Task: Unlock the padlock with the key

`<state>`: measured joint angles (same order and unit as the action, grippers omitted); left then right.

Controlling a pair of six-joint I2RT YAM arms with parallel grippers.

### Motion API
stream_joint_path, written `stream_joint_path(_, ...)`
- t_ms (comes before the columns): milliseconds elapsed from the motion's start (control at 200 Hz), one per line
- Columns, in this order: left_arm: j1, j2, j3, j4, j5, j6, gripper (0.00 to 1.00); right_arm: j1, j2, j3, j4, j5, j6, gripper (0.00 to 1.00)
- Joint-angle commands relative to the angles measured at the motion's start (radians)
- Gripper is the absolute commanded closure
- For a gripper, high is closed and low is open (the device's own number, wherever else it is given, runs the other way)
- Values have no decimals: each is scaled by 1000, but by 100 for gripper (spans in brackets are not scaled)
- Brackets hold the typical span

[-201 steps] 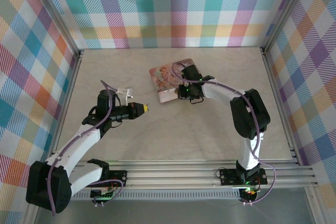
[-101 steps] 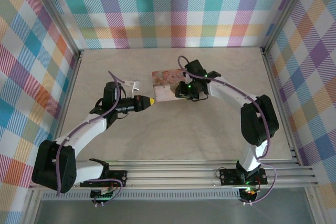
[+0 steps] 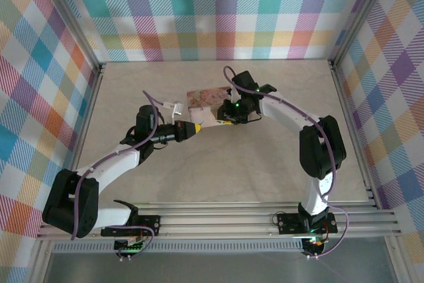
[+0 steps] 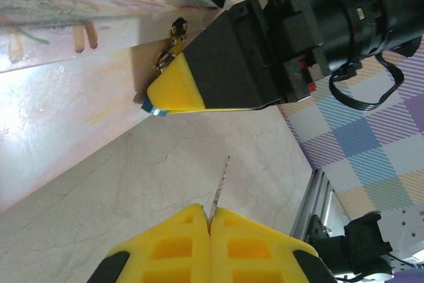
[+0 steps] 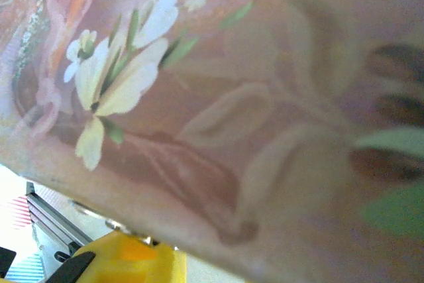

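Observation:
The key [image 4: 220,180] is a thin dull-metal blade sticking out of my left gripper [image 4: 211,211], whose yellow jaws are shut on it. It points at the padlock [image 4: 150,106], a sliver of blue body under a yellow finger [image 4: 179,87] of the right gripper, with its metal shackle [image 4: 165,57] hooked to the tin's side. From above, my left gripper [image 3: 197,128] sits just left of my right gripper [image 3: 224,121], which is closed on the padlock at the tin's near edge. A short gap separates key tip and padlock.
The pink floral tin [image 3: 204,99] stands tipped up on the table and crowds the right wrist view [image 5: 252,97]. The table's rail [image 4: 311,197] runs to the right of the key. Checked walls enclose the table.
My left arm has reached right and forward, bringing the key close to the padlock. The right gripper has shifted slightly left and tipped the tin up.

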<state>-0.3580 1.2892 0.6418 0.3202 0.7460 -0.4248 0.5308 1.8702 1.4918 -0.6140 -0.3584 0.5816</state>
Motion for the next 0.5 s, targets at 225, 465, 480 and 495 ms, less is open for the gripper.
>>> stream_joint_path(225, -7, -58, -39, -55, -57, 23, 100, -6, 70, -104, 194, 7, -194, 100)
stream_joint_path(465, -7, -132, -65, -140, -109, 31, 100, -6, 76, -186, 287, 93, -266, 100)
stream_joint_path(480, -7, -137, -66, -144, -113, 32, 100, -7, 76, -191, 290, 104, -268, 100)
stream_joint_path(495, -7, -142, -67, -148, -115, 31, 100, -7, 77, -195, 295, 114, -269, 100)
